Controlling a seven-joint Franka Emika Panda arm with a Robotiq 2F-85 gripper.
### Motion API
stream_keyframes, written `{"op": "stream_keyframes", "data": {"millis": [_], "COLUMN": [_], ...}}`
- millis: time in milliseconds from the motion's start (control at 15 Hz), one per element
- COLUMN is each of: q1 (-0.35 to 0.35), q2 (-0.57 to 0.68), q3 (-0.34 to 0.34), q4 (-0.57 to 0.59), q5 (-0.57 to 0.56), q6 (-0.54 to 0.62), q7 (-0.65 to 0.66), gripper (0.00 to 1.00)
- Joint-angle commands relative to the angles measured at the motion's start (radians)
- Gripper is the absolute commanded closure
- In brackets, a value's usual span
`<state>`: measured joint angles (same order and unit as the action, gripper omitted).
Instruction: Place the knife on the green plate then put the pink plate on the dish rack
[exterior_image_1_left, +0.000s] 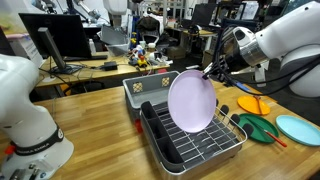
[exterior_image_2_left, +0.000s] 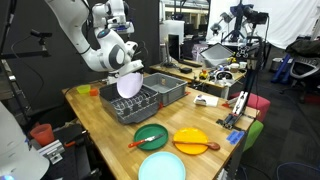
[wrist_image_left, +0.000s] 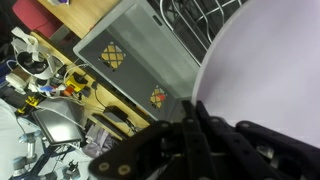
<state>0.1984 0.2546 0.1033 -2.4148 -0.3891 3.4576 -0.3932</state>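
My gripper (exterior_image_1_left: 213, 72) is shut on the upper rim of the pink plate (exterior_image_1_left: 192, 100). It holds the plate upright on edge over the dish rack (exterior_image_1_left: 190, 145), not yet between the wires. In an exterior view the plate (exterior_image_2_left: 128, 85) hangs from the gripper above the rack (exterior_image_2_left: 133, 105). The wrist view shows the black fingers (wrist_image_left: 185, 125) clamped on the plate (wrist_image_left: 270, 70). The red-orange knife (exterior_image_1_left: 275, 139) lies on the green plate (exterior_image_1_left: 255, 127), beside the rack; both also show in an exterior view, knife (exterior_image_2_left: 140, 142) on plate (exterior_image_2_left: 153, 136).
A grey plastic tub (exterior_image_1_left: 150, 90) stands right behind the rack, also in the wrist view (wrist_image_left: 130, 60). An orange plate (exterior_image_1_left: 252, 104) and a turquoise plate (exterior_image_1_left: 298, 130) lie near the green plate. A red cup (exterior_image_2_left: 41, 133) stands at the table's edge.
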Motion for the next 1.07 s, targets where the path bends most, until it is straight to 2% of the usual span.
{"op": "stream_keyframes", "data": {"millis": [0, 133, 200, 1000], "q1": [-0.018, -0.019, 0.000, 0.000], "q2": [0.009, 0.010, 0.016, 0.017], "q3": [0.019, 0.022, 0.008, 0.010], "q4": [-0.001, -0.008, -0.003, -0.004], "q5": [-0.026, -0.023, -0.001, -0.001], "q6": [-0.004, -0.004, -0.002, -0.002], "q7": [-0.002, 0.004, 0.000, 0.000], "gripper": [0.99, 0.99, 0.95, 0.95]}}
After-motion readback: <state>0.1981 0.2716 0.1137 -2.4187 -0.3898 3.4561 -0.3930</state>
